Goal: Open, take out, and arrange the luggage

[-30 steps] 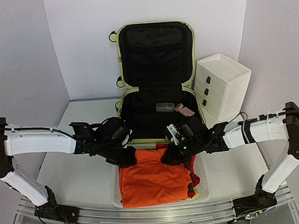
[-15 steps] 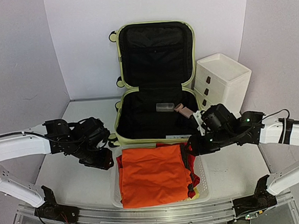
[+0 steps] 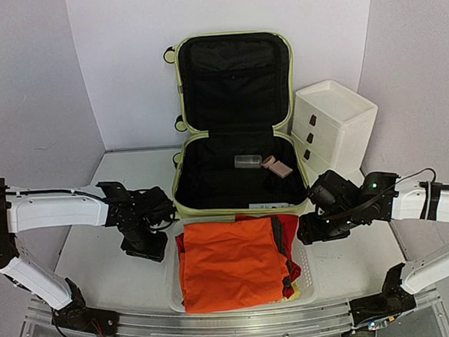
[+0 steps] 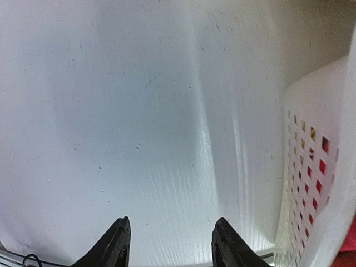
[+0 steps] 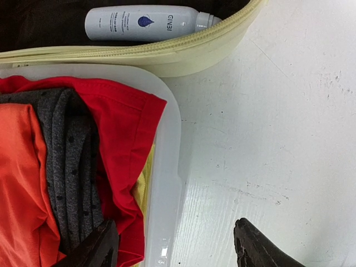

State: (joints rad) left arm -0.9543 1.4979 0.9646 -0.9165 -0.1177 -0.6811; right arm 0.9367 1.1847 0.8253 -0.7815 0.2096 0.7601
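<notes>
Our left gripper point(image 4: 169, 243) and right gripper point(image 5: 175, 233) spread empty beside the basket point(image 5: 167, 167), we should clear the luggage point(image 3: 212, 212) rim toward the bottle point(image 5: 144, 23) at eleven o'clock.

A white table point(image 3: 117, 292) is lying under soft, even light, its surface showing faint specks and scuffs. Pale lavender walls point(image 3: 125, 67) are enclosing it behind and at both sides. A white three-drawer box point(image 3: 337, 122) is standing at right rear; a metal rail point(image 3: 220, 328) is running along the near edge.
</notes>
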